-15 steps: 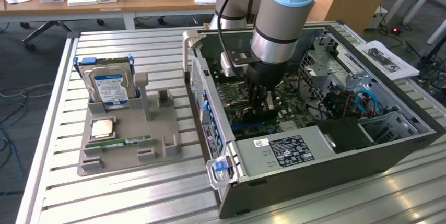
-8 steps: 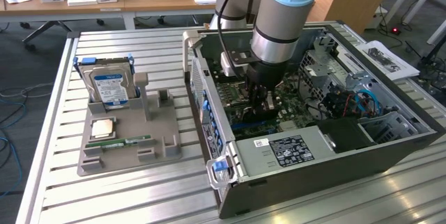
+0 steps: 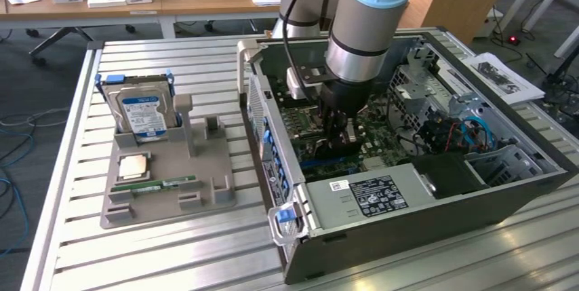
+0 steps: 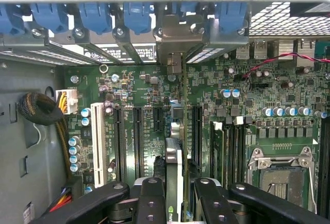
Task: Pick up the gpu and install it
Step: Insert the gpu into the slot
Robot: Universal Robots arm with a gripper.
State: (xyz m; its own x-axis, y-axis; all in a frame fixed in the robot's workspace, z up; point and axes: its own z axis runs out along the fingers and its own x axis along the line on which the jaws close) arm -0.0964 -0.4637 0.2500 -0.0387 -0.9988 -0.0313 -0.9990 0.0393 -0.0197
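Installation is well under way, as judged from how things lie. The gpu (image 4: 177,131) is seen edge-on in the wrist view, standing upright over the motherboard (image 4: 247,84) among the long black expansion slots (image 4: 138,141), with its metal end bracket (image 4: 178,41) up against the rear wall of the open computer case (image 3: 506,189), beside the blue slot latches (image 4: 95,15). The gripper (image 4: 178,203) is partly closed, and the card's near edge is held between its black fingers (image 4: 150,201). In the exterior view the gripper (image 3: 342,143) is lowered deep inside the case. Whether the card is fully seated in its slot cannot be told; release is not yet made. On the grey parts tray (image 3: 203,199), at the exterior view's left, a silver hard drive (image 3: 142,114), a processor (image 3: 133,166) and a green memory stick (image 3: 163,185) are left lying.
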